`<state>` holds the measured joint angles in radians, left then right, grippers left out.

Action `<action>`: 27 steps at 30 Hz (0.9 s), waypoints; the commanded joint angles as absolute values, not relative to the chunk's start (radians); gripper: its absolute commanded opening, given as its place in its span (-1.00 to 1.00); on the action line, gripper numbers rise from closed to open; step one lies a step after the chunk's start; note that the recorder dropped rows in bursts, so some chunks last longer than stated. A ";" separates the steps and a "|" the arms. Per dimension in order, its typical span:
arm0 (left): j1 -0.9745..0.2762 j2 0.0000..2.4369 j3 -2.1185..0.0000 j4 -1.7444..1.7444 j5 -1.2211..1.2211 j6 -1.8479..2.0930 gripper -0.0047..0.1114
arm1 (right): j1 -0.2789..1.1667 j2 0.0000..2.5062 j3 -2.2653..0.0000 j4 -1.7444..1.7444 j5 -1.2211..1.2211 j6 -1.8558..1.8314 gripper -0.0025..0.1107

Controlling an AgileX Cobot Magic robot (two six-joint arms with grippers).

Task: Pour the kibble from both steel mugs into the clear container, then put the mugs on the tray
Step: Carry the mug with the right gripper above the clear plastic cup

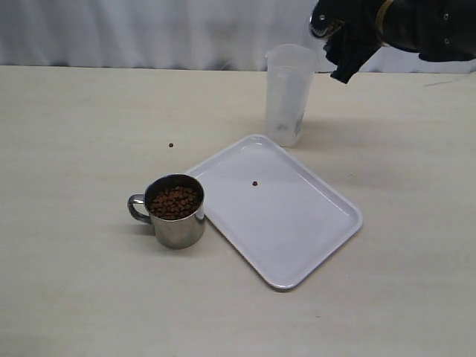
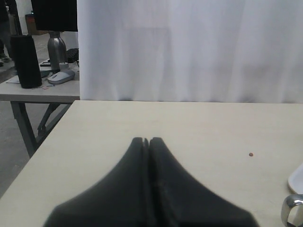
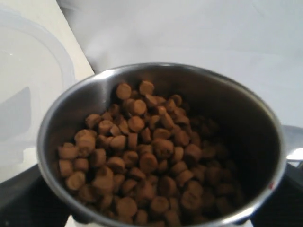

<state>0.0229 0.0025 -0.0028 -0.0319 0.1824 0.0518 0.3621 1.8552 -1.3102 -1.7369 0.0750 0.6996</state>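
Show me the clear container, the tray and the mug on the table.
clear container (image 1: 286, 97), exterior view, side wall.
tray (image 1: 297, 230), exterior view, bare floor.
steel mug on the table (image 1: 180, 229), exterior view, outer wall.

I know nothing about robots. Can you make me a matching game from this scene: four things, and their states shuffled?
1. tray
2. clear container
3. left gripper
4. steel mug beside the tray

A. shut, holding nothing
B. full of kibble
C. one stray pellet lying on it
D. translucent, standing upright

Pairs: 1-C, 2-D, 3-A, 4-B.
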 commanded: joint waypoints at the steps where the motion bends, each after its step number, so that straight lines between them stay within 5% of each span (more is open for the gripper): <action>1: 0.017 0.000 0.000 -0.037 0.175 0.050 -0.92 | 0.364 1.832 -1.300 -1.744 0.047 0.685 -0.88; 27: 0.017 0.000 0.000 -0.037 0.175 0.050 -0.92 | 0.364 1.857 -1.383 -1.744 0.000 0.352 -0.88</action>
